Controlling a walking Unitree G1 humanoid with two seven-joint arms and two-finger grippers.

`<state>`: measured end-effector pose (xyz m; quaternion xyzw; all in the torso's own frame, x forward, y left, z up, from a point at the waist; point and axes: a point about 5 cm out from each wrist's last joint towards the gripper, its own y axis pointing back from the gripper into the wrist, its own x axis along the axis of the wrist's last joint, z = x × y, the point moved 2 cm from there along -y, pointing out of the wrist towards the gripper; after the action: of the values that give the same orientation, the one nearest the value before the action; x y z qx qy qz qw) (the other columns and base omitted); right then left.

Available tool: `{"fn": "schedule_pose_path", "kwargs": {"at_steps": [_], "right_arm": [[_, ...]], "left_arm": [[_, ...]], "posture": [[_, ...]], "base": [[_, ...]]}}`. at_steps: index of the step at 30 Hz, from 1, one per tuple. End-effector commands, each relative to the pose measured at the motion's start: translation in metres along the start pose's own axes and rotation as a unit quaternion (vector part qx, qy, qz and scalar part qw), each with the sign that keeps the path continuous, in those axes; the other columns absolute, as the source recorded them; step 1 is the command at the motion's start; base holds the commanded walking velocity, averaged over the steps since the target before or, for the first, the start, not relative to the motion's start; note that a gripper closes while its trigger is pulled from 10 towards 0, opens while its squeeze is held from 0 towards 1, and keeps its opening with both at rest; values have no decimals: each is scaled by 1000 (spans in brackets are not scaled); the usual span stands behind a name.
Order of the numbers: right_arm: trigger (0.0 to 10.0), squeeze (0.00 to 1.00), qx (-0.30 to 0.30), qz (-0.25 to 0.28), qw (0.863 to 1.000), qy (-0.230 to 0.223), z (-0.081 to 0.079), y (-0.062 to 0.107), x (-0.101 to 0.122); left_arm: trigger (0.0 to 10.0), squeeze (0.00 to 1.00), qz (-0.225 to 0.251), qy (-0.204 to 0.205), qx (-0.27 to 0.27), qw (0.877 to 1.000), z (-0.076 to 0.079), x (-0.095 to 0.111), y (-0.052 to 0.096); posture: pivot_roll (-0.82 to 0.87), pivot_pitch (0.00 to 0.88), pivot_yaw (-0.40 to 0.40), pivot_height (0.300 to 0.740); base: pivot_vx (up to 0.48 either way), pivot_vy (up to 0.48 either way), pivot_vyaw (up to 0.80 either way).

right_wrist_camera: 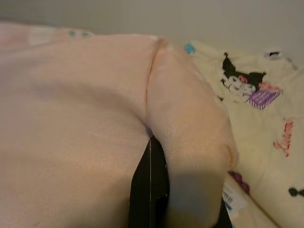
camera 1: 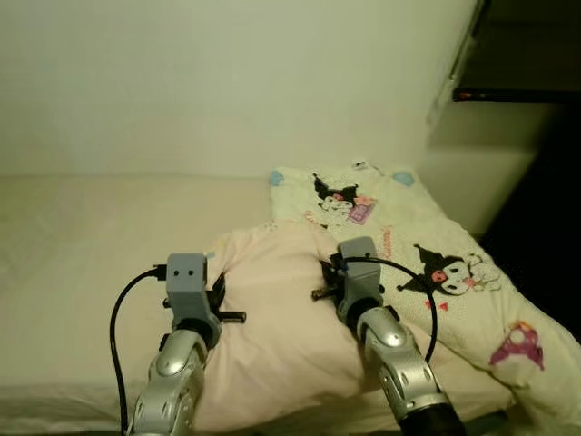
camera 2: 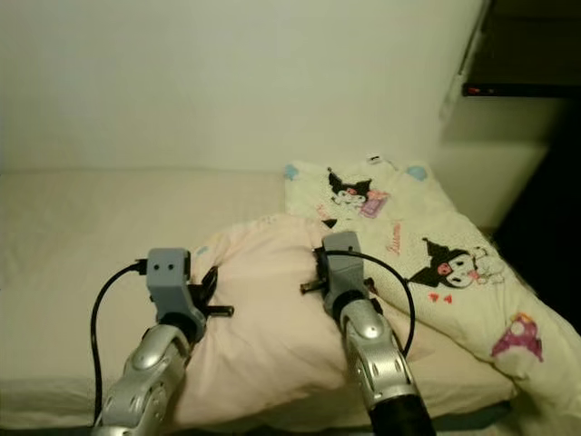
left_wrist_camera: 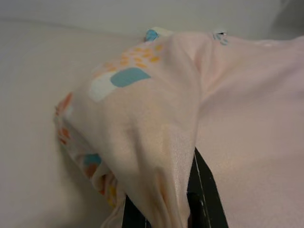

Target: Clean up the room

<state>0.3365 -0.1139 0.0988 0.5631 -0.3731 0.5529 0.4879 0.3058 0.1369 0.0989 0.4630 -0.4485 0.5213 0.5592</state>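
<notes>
Pink pillow (camera 1: 281,318) pinched by both tools; cartoon-print quilt (camera 1: 436,263) lettering unreadable.

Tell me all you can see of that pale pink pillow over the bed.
The soft pale pink fabric pillow is held up over the cream bed, plump and creased, its right edge against a cream cartoon-print quilt. One corner shows a lining with orange, teal and white patches. The left tool and the right tool each pinch a fold of it, one on either side.
</notes>
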Motion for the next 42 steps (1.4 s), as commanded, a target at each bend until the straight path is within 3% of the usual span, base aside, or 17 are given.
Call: {"fn": "schedule_pose_path", "kwargs": {"at_steps": [1,8,13,27,42], "right_arm": [[10000,0,-38,8,999,9,15,2,5],[10000,0,-31,8,999,8,13,3,5],[10000,0,-29,6,1000,1,9,0,3],[10000,0,-29,8,1000,1,8,2,3],[10000,0,-29,9,1000,0,7,2,3]], "left_arm": [[10000,0,13,-3,27,1000,-13,6,0],[10000,0,12,-3,33,999,-14,6,0],[10000,0,21,-31,10,999,-11,12,-2],[10000,0,26,-30,2,999,-7,14,-4],[10000,0,30,-25,-3,999,-6,15,-4]], "posture": [[-77,37,-69,740],[-79,40,-70,740],[-57,37,-72,740],[-64,36,-61,740],[-67,36,-60,740]], "base": [[0,0,0],[0,0,0],[0,0,0],[0,0,0],[0,440,0]]}}
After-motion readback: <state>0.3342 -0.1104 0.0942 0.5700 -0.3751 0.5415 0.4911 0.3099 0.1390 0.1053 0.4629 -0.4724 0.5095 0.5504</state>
